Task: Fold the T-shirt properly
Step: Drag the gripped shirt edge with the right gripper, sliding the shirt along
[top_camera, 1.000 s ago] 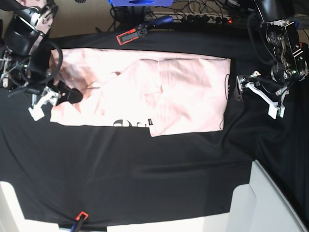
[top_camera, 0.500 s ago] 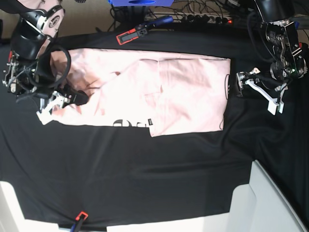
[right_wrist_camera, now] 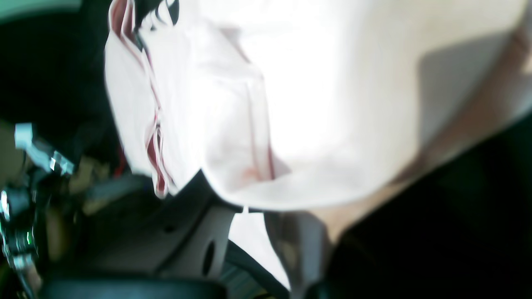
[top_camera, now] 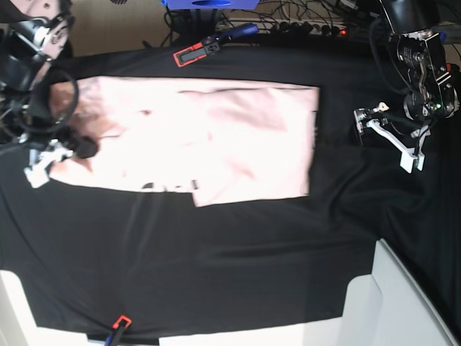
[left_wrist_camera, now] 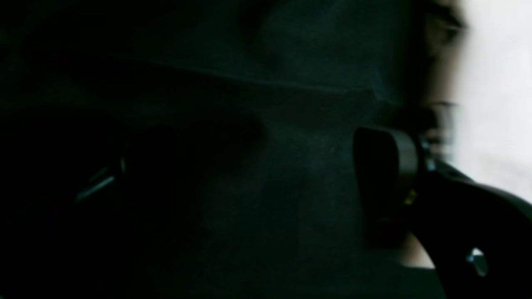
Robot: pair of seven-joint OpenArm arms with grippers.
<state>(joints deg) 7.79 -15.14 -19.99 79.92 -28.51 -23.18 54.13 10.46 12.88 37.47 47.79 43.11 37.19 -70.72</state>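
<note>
The pale pink T-shirt (top_camera: 216, 137) lies folded into a long band on the black table cloth (top_camera: 238, 259). Its right edge is well right of the table's middle. My right gripper (top_camera: 61, 151), at the left of the base view, is shut on the shirt's left end. The right wrist view shows the T-shirt (right_wrist_camera: 316, 104) bunched and pinched between the fingers (right_wrist_camera: 199, 245). My left gripper (top_camera: 382, 139) hangs open at the right, apart from the shirt, with nothing in it. In the dark left wrist view one finger (left_wrist_camera: 386, 178) stands over black cloth, and the T-shirt (left_wrist_camera: 494, 83) is a pale blur at the right.
A red and black clamp (top_camera: 194, 52) sits at the table's far edge beside a blue box (top_camera: 209, 3) and cables (top_camera: 310, 29). A white panel (top_camera: 403, 303) rises at the front right. Another clamp (top_camera: 119, 326) grips the front edge.
My right gripper has shut on the shirt's left end and pulled left. The whole shirt has slid left, away from the left gripper, which stayed in place and open.
</note>
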